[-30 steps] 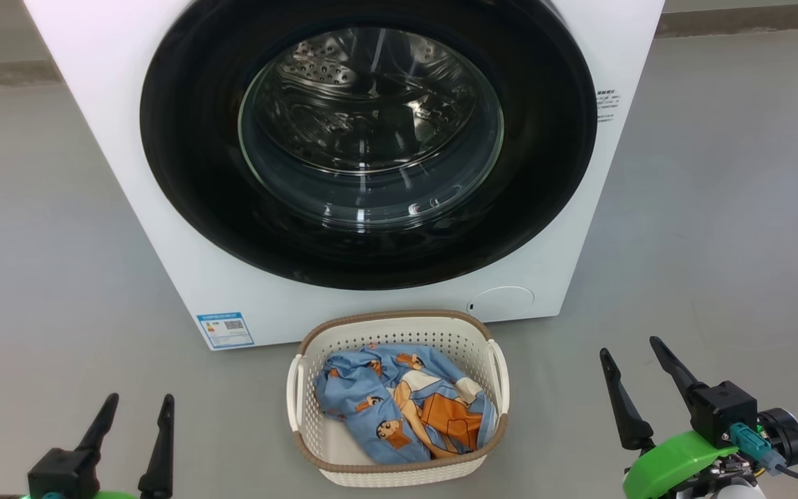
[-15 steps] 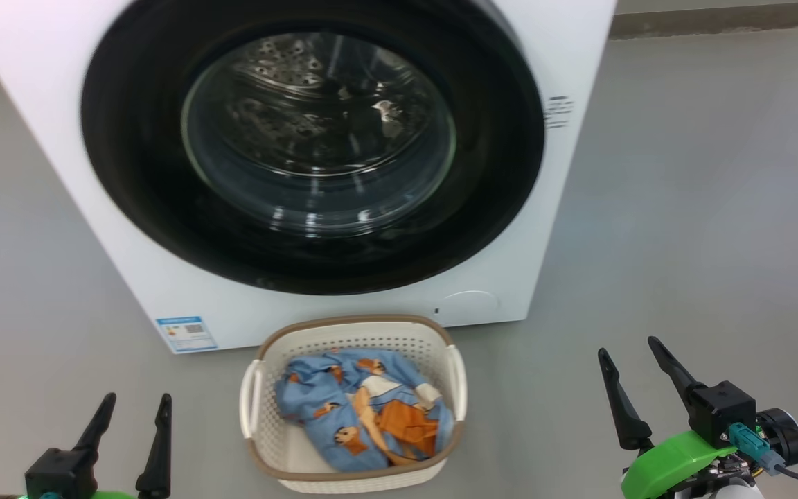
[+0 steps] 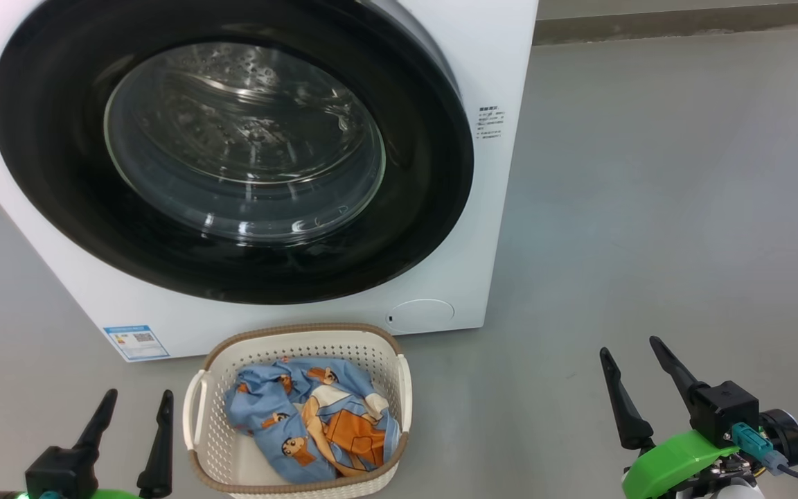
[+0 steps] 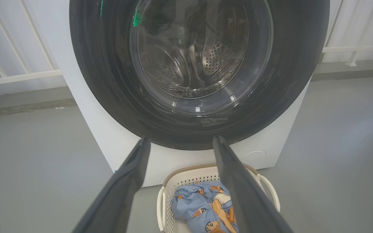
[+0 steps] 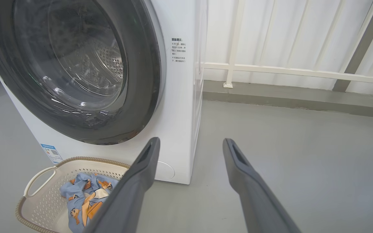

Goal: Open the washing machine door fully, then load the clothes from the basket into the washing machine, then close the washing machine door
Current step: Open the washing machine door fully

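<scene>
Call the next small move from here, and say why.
Probably raise the right gripper toward the right edge of the washing machine door. The door is shut, so the clothes in the basket cannot go in yet. The left gripper and the right are open and empty, and the right sits nearer that edge.

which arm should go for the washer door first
Probably right. The open right gripper points toward the right rim of the closed washing machine door; the open left gripper has the basket just ahead of it. The hinge side is not visible.
</scene>
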